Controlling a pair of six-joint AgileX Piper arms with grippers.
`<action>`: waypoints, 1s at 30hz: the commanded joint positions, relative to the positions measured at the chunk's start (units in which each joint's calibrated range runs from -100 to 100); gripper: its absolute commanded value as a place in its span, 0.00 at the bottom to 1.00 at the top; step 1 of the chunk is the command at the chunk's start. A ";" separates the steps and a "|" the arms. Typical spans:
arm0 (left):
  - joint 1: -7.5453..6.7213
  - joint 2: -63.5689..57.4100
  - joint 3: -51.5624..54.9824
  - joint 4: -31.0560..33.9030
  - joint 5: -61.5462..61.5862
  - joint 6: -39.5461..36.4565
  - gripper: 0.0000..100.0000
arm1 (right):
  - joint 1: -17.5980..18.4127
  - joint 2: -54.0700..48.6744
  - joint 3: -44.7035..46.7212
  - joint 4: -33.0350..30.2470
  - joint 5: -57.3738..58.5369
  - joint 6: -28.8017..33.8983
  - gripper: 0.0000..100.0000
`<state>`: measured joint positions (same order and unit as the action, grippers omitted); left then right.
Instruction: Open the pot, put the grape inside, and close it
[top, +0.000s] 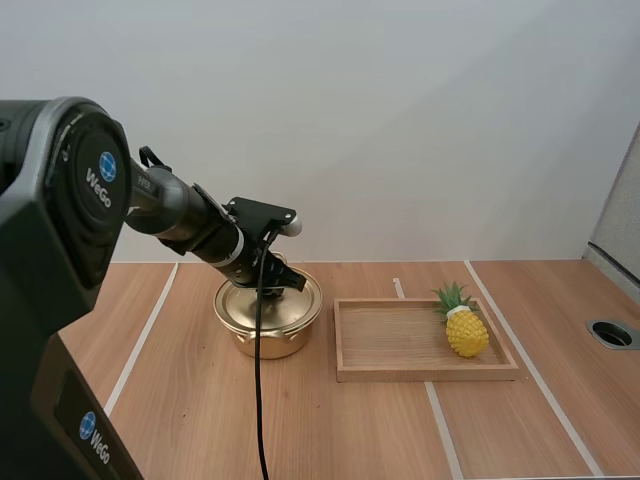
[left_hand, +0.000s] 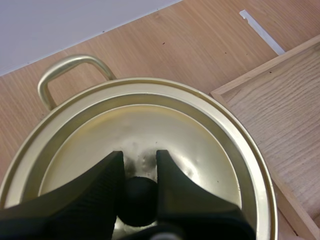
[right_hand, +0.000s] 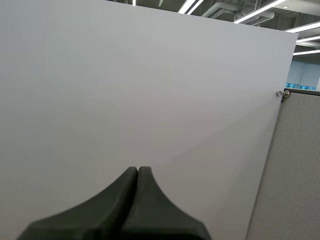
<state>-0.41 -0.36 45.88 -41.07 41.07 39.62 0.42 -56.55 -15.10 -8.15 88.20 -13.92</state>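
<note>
A gold pot stands left of the table's centre with its lid on. My left gripper reaches down onto the lid. In the left wrist view its two fingers pinch the lid's black knob between them, and the lid sits level inside the pot's rim. One loop handle of the pot sticks out beyond the fingers. My right gripper is shut on nothing and faces a white wall.
A wooden tray lies just right of the pot, and its corner comes close to the pot's rim. A yellow toy pineapple with green leaves rests at the tray's right end. White tape lines cross the wooden table.
</note>
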 joint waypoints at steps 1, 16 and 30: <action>0.39 2.37 2.96 5.32 -1.38 0.42 0.00 | -0.31 -0.71 -0.49 -0.37 0.22 0.48 0.00; 0.39 -2.65 0.05 3.80 -5.74 -2.38 1.00 | -0.31 -0.71 -0.49 -0.37 0.22 0.48 0.00; 0.41 -14.94 -13.08 1.29 -10.24 -4.13 0.86 | -0.31 -0.71 -0.49 -0.37 0.22 0.48 0.00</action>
<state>-0.15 -12.94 35.47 -38.78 33.49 36.93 0.42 -56.55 -15.10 -8.15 88.20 -13.92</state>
